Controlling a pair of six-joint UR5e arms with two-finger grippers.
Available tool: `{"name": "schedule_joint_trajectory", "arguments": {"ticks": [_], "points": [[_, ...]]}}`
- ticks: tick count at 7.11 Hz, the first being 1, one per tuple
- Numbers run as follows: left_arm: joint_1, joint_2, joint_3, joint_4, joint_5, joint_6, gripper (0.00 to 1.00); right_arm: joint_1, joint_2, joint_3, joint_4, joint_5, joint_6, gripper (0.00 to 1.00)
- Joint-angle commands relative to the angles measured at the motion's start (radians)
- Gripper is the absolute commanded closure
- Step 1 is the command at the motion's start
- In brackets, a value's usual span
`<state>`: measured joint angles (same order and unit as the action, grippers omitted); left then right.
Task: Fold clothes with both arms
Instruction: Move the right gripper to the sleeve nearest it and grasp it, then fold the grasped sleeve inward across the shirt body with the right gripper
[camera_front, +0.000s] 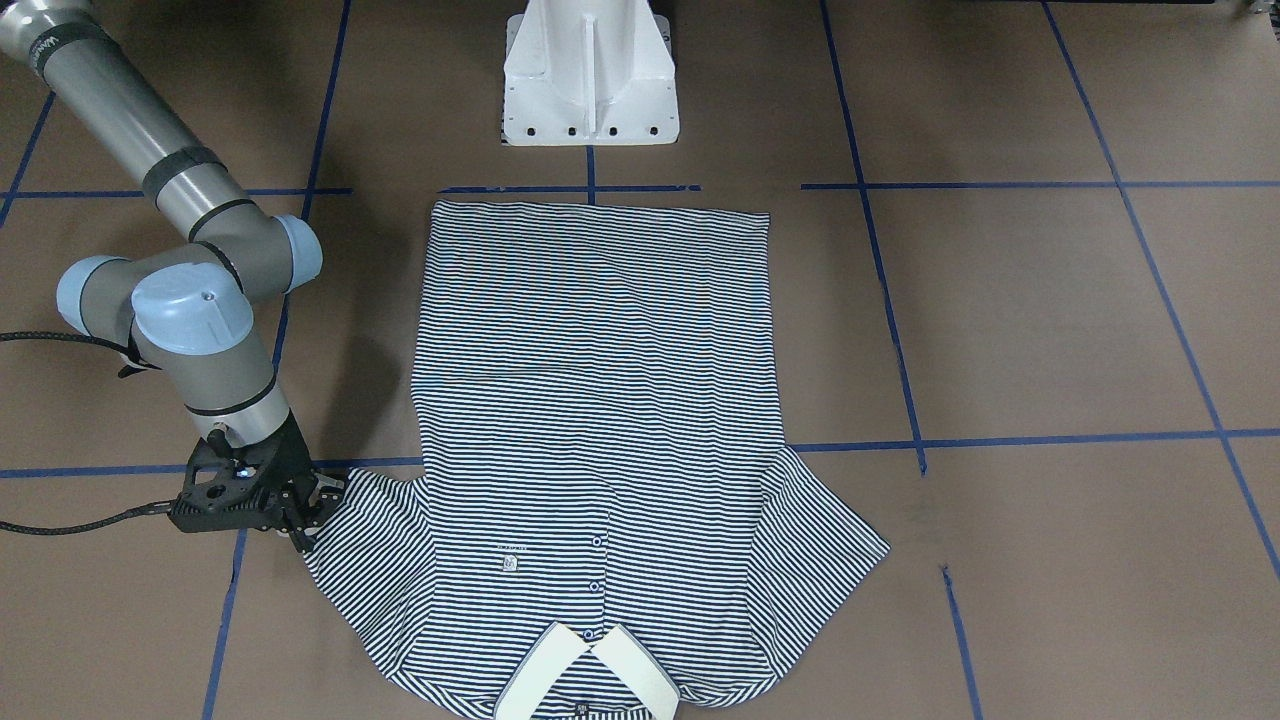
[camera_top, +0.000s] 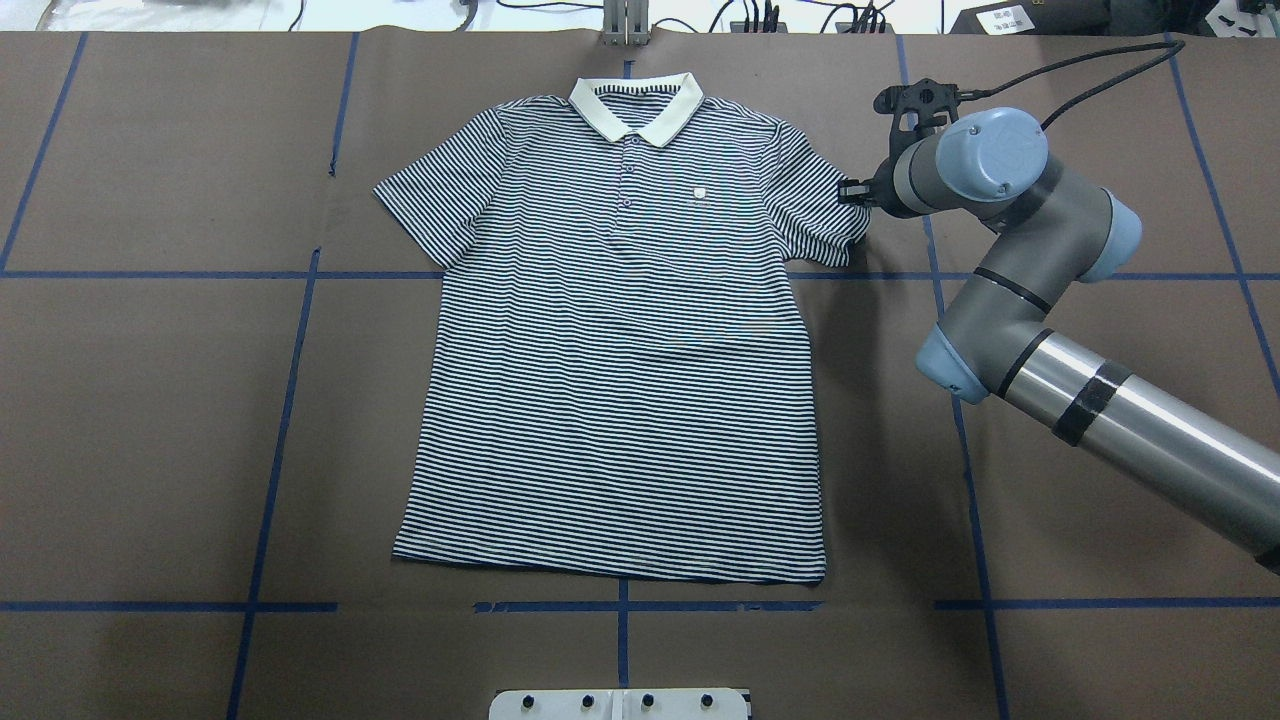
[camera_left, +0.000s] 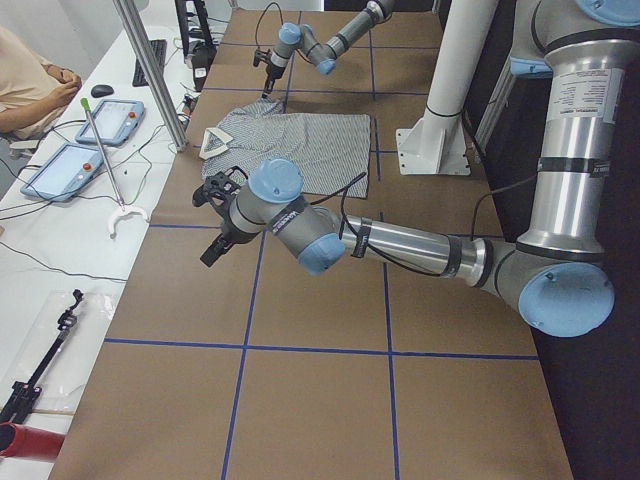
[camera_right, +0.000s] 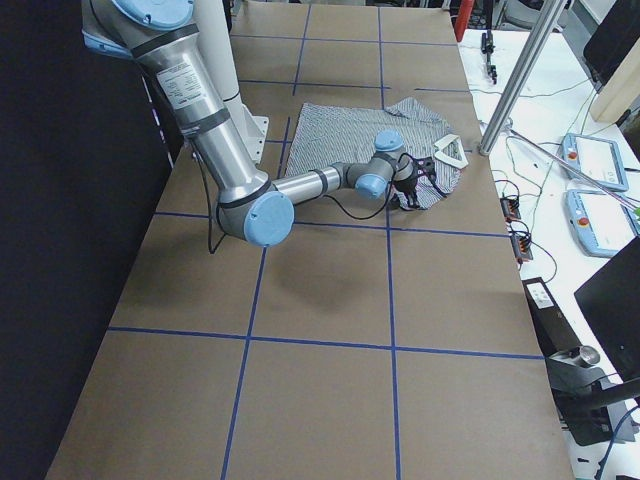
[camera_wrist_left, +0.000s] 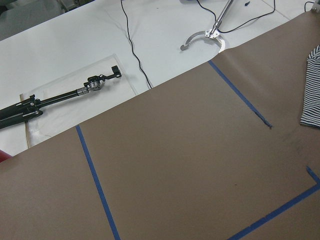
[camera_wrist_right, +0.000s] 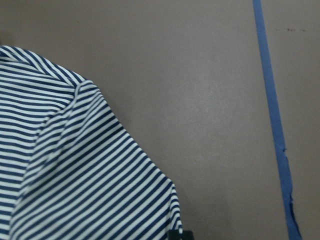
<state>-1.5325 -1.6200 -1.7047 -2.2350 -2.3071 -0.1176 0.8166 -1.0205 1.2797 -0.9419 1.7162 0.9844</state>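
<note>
There is one polo shirt (camera_top: 620, 350), two arms and two grippers, and one white pedestal (camera_front: 590, 70) on the brown-covered table (camera_top: 150, 400).

The shirt lies flat with its front up and both short sleeves spread. Its single white collar (camera_top: 636, 103) is at the far end from the pedestal and its hem at the near end.

The right arm (camera_top: 1010, 290) reaches across the table in a bent line, with the wrist turned down so that the right gripper (camera_front: 312, 520) points at the tabletop. Its jaws are at the outer hem of one sleeve (camera_front: 375, 545), and the body of the shirt spreads away from them toward the robot's left. In the right wrist view one black fingertip (camera_wrist_right: 180, 234) sits at the corner of that sleeve's hem, with bare paper on the other side of it. The jaws are closed on the fabric.

The left arm (camera_left: 400, 240) stretches out high and nearly level over the paper, with its wrist bent down. The left gripper (camera_left: 212, 250) hangs above bare paper, and the shirt is well apart from its jaws, farther along the table. Only the tip of the other sleeve (camera_wrist_left: 312, 90) reaches the edge of the left wrist view. These jaws stand open, but how wide cannot be told.
</note>
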Motion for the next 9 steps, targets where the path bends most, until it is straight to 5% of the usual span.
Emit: {"name": "schedule_joint_trajectory", "arguments": {"ticks": [1,3,5,7,8,9], "points": [[0.000,0.000,-0.001,0.000,0.000,-0.001,0.00,-0.002,0.090,0.088,-0.218,-0.021,0.049,1.00],[0.000,0.002,0.000,0.000,0.001,-0.001,0.00,-0.068,0.256,0.058,-0.386,-0.140,0.199,1.00],[0.000,0.002,0.002,0.000,0.000,-0.001,0.00,-0.125,0.428,-0.154,-0.377,-0.251,0.298,1.00],[0.000,0.002,0.004,0.000,0.000,-0.001,0.00,-0.164,0.464,-0.215,-0.376,-0.299,0.309,1.00],[0.000,0.002,0.004,0.000,0.000,-0.001,0.00,-0.180,0.453,-0.217,-0.339,-0.305,0.295,0.13],[0.000,0.002,0.002,0.001,-0.002,-0.001,0.00,-0.191,0.450,-0.215,-0.321,-0.328,0.292,0.00]]}}
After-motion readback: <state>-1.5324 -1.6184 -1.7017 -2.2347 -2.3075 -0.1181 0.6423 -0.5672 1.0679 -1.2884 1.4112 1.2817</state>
